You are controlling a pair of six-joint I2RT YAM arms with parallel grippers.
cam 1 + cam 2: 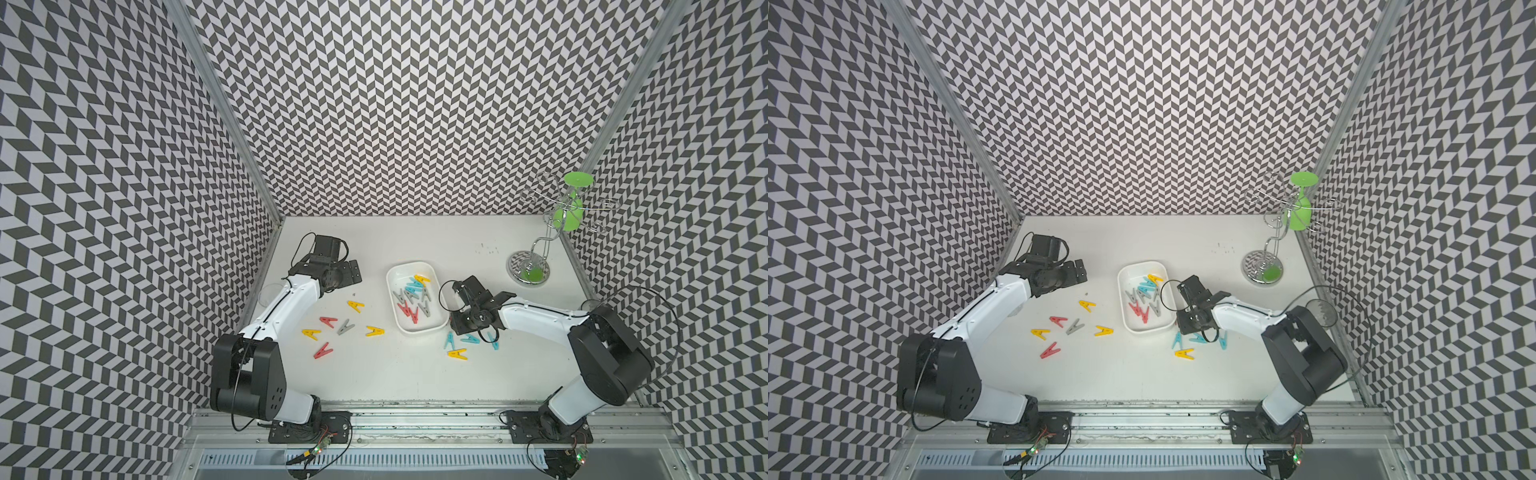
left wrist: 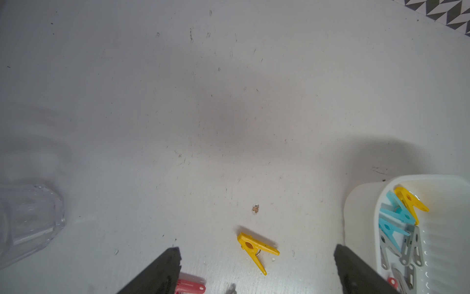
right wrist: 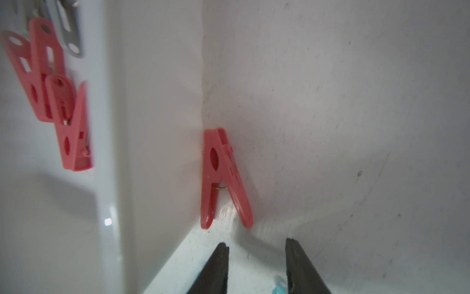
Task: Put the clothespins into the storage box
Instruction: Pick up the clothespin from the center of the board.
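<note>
The white storage box [image 1: 419,331] [image 1: 1144,331] stands mid-table and holds several clothespins [image 1: 411,296] in grey, blue, red and yellow. Six loose ones [image 1: 345,327] lie to its left, with a yellow one [image 2: 255,248] on the table beneath my left gripper [image 2: 256,249], which is open and holds nothing. My right gripper [image 3: 256,243] points down beside the box's right wall [image 3: 157,127], its jaws apart with nothing between them. A red clothespin [image 3: 223,178] lies against that wall just ahead of the fingertips. Three blue ones [image 1: 449,340] and a yellow one [image 1: 457,354] lie near it.
A clear plastic cup [image 2: 28,221] stands by the left wall behind my left arm. A second clear cup [image 1: 594,305] sits at the right edge. A wire rack [image 1: 528,268] with a green goblet [image 1: 569,212] hanging from it occupies the back right corner.
</note>
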